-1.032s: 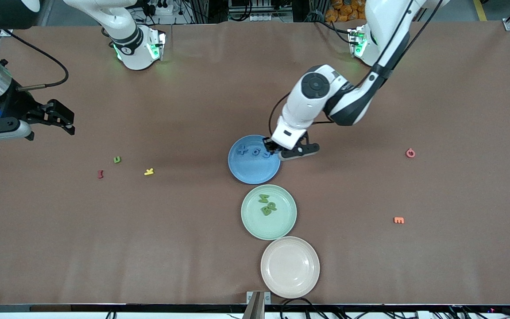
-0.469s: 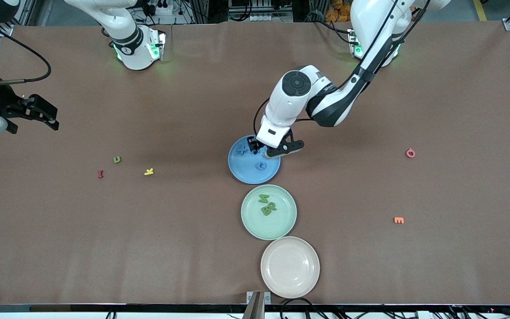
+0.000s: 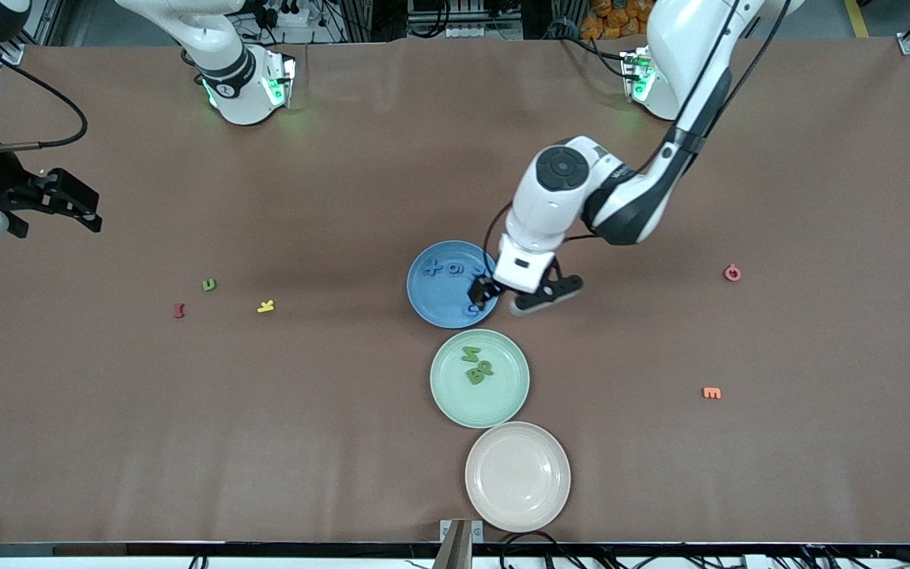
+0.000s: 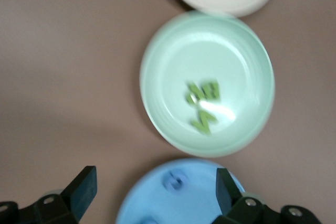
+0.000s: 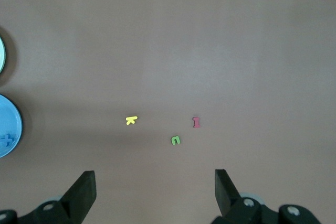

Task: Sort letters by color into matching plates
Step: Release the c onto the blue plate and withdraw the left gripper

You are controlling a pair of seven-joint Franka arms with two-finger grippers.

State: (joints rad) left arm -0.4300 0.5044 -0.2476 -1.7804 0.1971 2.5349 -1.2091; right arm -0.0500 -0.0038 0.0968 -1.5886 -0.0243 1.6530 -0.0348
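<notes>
Three plates are lined up at mid-table: the blue plate (image 3: 439,304) farthest from the front camera, the green plate (image 3: 504,397) next, and the beige plate (image 3: 517,476) nearest and bare. A second ago a blue letter was pinched in the left gripper (image 3: 514,296) over the blue plate. Now the jaws are spread wide with nothing between them, and the gripper has been shifted to the plate's rim toward the left arm's end. A blue letter (image 4: 175,180) is seen lying in the plate between the open fingers, with other blue letters (image 3: 444,268) farther back in the same plate. The drop is judged to be done.

Green letters (image 3: 477,365) are already gathered in the green plate. Five letters are left loose on the table: a green one (image 3: 209,284), a dark red one (image 3: 179,310) and a yellow one (image 3: 266,306) toward the right arm's end, and a red one (image 3: 732,273) and an orange one (image 3: 712,393) toward the left arm's end. The right gripper (image 3: 68,207) is held waiting, fully open and empty, over the table at its own end.
</notes>
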